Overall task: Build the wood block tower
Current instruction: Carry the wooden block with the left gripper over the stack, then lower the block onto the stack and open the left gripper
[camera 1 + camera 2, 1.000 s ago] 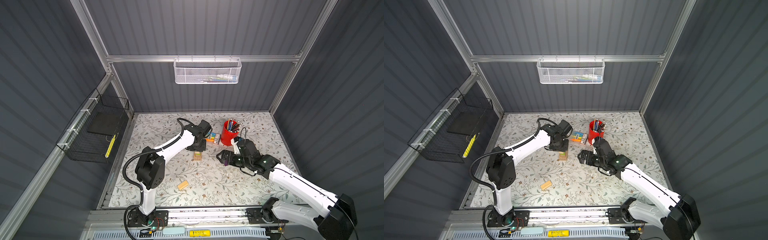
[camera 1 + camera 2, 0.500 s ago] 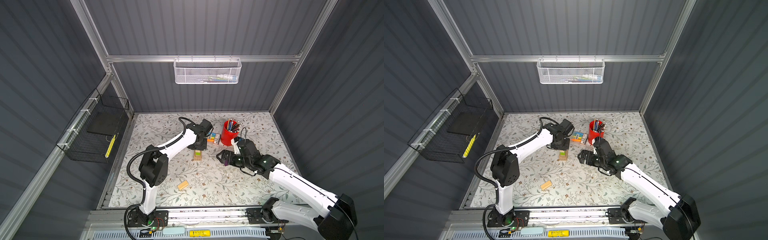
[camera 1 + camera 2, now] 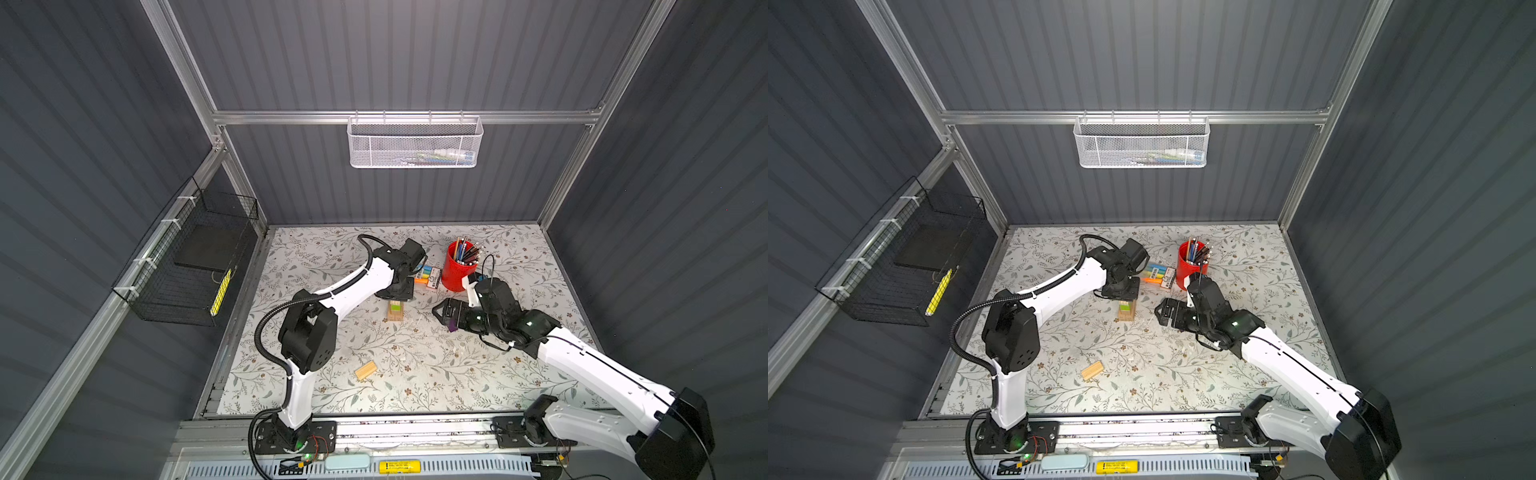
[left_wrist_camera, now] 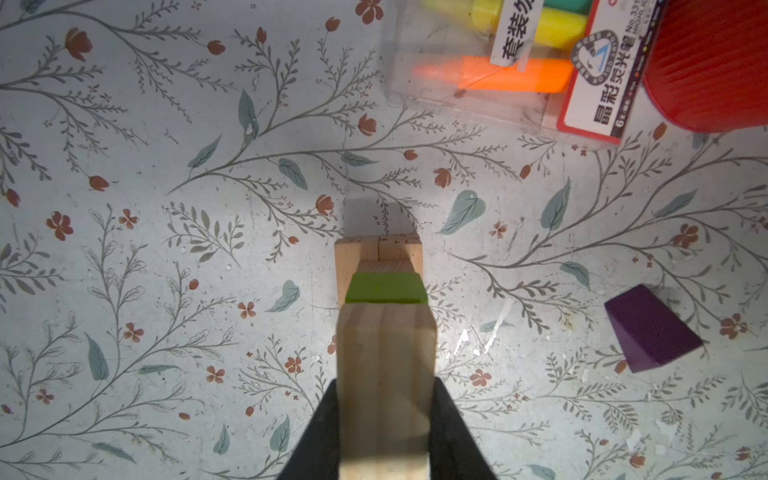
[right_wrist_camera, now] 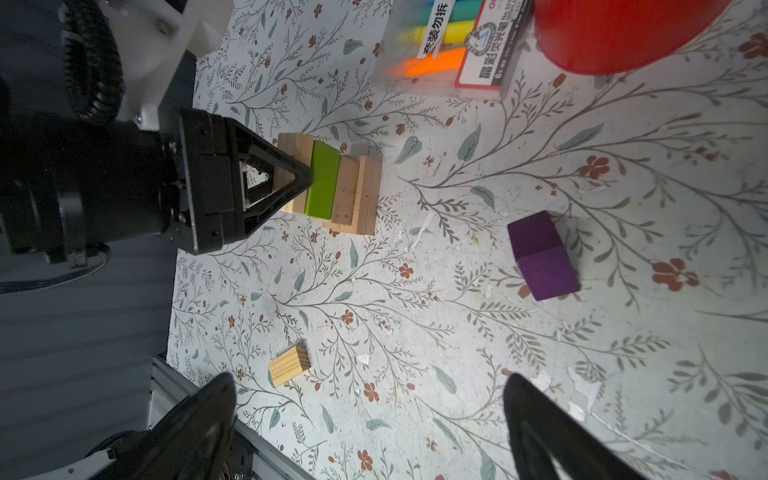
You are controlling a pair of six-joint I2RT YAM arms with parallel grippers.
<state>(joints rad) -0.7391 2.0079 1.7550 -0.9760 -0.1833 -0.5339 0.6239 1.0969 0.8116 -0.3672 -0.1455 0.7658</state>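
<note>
Topping the tower (image 5: 360, 195) with a tan block (image 4: 384, 353)
The left gripper (image 4: 386, 415) clamps it on the green block (image 4: 386, 287); the right gripper (image 5: 370, 382) (jaws wide, empty) hovers near the purple block (image 5: 540, 257).

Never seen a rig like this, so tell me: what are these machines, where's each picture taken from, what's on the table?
Two white robot arms with pincer grippers work over a flowery table. Two pictures look down from overhead; two come from wrist cameras. The left gripper is shut on a tan block atop the tower, above a green block. The right gripper hangs open near a purple block. A loose tan block, red pencil cup and highlighter pack lie nearby.
</note>
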